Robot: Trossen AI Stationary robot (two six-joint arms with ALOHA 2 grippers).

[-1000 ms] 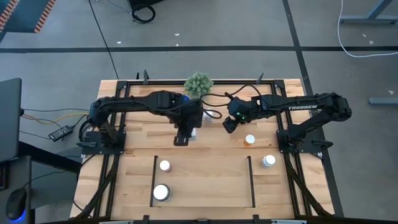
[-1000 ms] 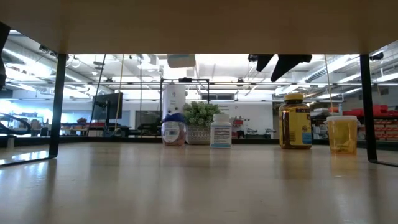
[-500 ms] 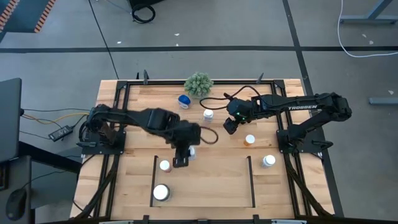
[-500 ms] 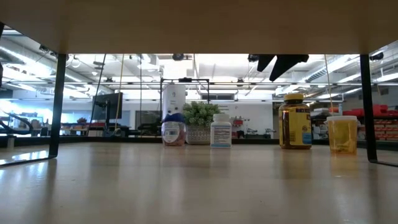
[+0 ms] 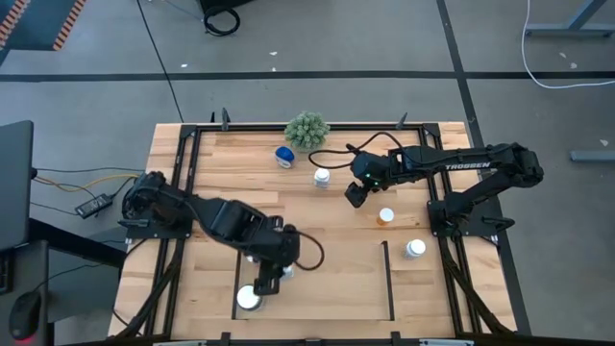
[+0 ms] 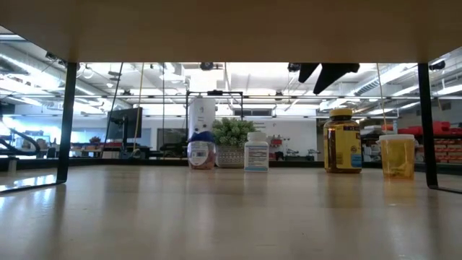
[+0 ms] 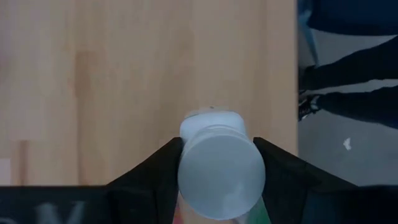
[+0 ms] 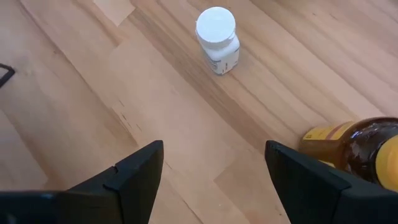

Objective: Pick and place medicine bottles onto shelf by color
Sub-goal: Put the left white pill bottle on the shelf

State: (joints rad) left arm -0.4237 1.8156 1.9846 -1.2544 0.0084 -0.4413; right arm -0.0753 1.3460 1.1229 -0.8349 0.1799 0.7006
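Observation:
My left gripper hangs over the left part of the shelf, shut on a white-capped medicine bottle. A large white-capped bottle stands in the shelf's near left corner, close beside it. My right gripper hovers open at the far centre, above the table and touching nothing. Near it stand a white bottle and an amber bottle with a yellow cap. A blue bottle stands farther back, and a white-capped one stands right of the shelf. My left gripper pinches the bottle's body just under the cap between its two fingers, one on each side. The fingers come from above, slanting down. The bottle sits cap-up in the hold; the low view shows no part of it on the tabletop.
A green spiky plant ball stands at the far edge, with a cable running past it. Black frame strips edge the table. The shelf's middle and right part are bare wood. The table's edge and floor show beside the held bottle in the left wrist view.
My left gripper has carried the white-capped bottle from the table's far centre toward the near edge and a little left, ending over the shelf's left part. The wrist rolled as it went. The bottle stayed in the hold.

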